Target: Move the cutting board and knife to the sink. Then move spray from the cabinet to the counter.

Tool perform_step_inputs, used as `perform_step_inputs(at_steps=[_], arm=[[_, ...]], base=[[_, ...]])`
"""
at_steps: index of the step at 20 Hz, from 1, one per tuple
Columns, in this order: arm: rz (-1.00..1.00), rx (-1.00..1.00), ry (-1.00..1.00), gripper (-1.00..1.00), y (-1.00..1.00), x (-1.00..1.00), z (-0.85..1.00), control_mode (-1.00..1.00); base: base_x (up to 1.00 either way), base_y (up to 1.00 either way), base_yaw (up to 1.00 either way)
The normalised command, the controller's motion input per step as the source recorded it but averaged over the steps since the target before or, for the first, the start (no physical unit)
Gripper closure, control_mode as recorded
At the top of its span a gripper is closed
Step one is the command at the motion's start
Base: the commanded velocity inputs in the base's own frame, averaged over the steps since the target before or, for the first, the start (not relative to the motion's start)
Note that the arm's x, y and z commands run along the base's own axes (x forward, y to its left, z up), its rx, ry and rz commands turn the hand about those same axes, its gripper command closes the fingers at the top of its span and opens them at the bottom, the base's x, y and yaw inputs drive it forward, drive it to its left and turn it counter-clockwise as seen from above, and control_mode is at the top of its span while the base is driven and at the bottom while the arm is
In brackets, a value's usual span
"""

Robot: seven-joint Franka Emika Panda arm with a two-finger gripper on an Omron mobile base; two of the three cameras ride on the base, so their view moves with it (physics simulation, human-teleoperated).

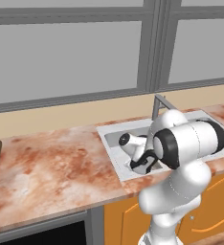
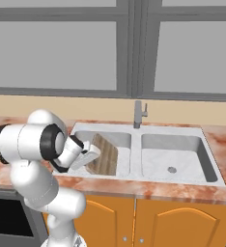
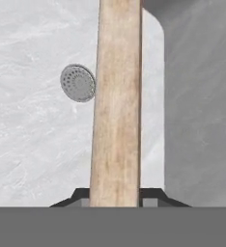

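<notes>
Closest to the base, the white arm bends down over the counter (image 2: 216, 140) edge and reaches into the left basin of the double sink (image 2: 134, 131). At its end the gripper (image 2: 90, 158) sits on the near edge of the cutting board (image 2: 104, 154) — one finger on each face, the wood between them in the hand view, though whether they press the board or stand just off it cannot be told. Tilted on edge, the board leans inside that left basin. Beyond it the hand view shows the round drain strainer (image 3: 77, 83) on the pale basin floor. Farther back, a grey faucet (image 2: 139, 114) rises behind the divider, below the window.
</notes>
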Motion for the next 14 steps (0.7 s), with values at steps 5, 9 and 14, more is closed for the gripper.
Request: perform_step_inputs(at_steps=[5, 9, 14], arm=[[0.0, 0.05, 0.03, -1.0, 0.0, 0.0, -0.13, -1.0], [0.0, 0.05, 0.0, -1.0, 0.0, 0.0, -0.01, -1.0], [0.0, 0.07, 0.0, -1.0, 0.09, 0.0, 0.02, -1.0]], base=[[0.0, 0.0, 0.0], [0.0, 0.0, 0.0], [0.0, 0.0, 0.0]])
